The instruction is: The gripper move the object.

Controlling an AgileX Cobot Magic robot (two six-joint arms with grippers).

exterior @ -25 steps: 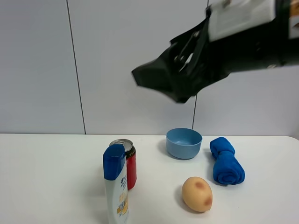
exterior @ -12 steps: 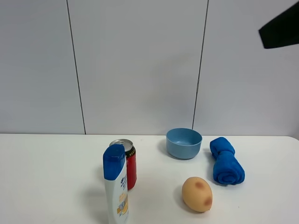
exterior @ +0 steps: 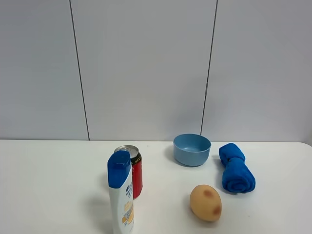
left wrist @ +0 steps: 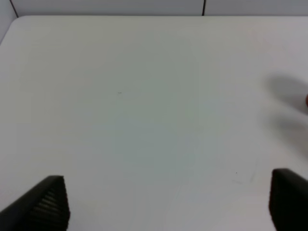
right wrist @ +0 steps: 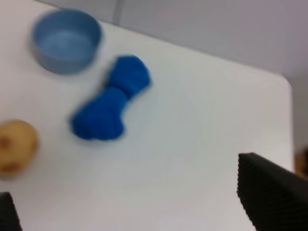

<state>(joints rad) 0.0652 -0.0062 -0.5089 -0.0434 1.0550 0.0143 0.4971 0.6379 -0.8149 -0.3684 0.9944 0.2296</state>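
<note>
The shampoo bottle (exterior: pixel 120 194) is standing upright, your red can (exterior: pixel 133 170) crowding just behind it; potato (exterior: pixel 205 202), towel (exterior: pixel 236 168), bowl (exterior: pixel 192 149) sitting right. Both claws (left wrist: pixel 163 202) (right wrist: pixel 139 202) are gaping, holding nothing.

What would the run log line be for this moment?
left tool: open, over bare white table | right tool: open, empty | tall white plastic bottle with blue cap: upright, untouched, beside red can

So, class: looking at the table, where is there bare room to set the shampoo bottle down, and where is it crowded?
Bare table stretches left of the shampoo bottle to the edge. A smaller free strip lies right of the blue towel. It is crowded where the bottle stands close against the red can, and around the potato, blue bowl and towel.
</note>
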